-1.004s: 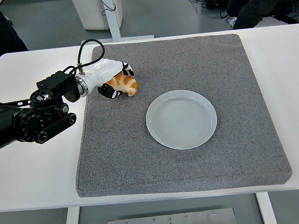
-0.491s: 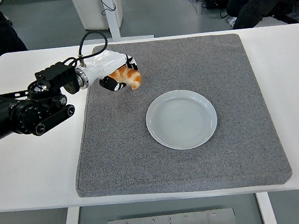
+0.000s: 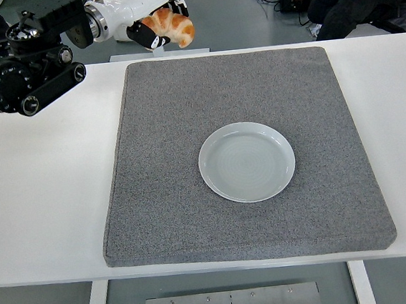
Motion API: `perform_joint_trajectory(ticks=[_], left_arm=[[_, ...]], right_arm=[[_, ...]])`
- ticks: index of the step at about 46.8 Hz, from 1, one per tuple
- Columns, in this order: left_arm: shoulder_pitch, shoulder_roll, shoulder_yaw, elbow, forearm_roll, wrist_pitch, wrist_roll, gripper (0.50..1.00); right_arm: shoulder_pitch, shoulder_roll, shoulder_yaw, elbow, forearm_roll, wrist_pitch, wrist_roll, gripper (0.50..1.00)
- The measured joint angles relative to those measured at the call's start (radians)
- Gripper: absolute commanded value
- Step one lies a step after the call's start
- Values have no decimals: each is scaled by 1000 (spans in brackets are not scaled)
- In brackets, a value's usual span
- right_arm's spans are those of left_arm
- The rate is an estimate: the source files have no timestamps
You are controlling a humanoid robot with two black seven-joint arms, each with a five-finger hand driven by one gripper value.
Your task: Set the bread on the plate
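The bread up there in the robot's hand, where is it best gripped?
Around its thick middle, from above, roughly as the left hand grips it now. The bread is a curved croissant: its tapered tip pokes free and would likely slip or tear.

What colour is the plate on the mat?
Pale grey-blue, plain with no pattern; the plate shows clearly in the head view, empty on the grey mat.

A white table (image 3: pixel 43 210) carries a grey mat (image 3: pixel 195 217), which lies below and to the right of the raised left hand (image 3: pixel 143 17).
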Motion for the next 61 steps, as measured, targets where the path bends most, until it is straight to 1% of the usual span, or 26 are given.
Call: perform_joint_trajectory(ticks=[5, 11, 38, 43, 47, 56, 61], left_arm=[[-50, 6, 0, 0, -23, -32, -1, 500], [-83, 16, 0, 0, -38, -50, -1, 500], [-84, 1, -3, 1, -39, -59, -1, 500], [-86, -27, -5, 1, -40, -63, -2, 500], [-86, -65, -7, 0, -40, -64, -3, 500], [-90, -126, -11, 0, -57, -64, -12, 500], [-98, -182, -9, 0, -67, -63, -14, 500]], right_arm=[[1, 0, 0, 0, 0, 0, 0, 1000], [1, 0, 0, 0, 0, 0, 0, 1000], [2, 0, 0, 0, 0, -1, 0, 1000], [1, 0, 0, 0, 0, 0, 0, 1000], [2, 0, 0, 0, 0, 0, 0, 1000], [2, 0, 0, 0, 1, 0, 0, 1000], [1, 0, 0, 0, 1, 0, 0, 1000]])
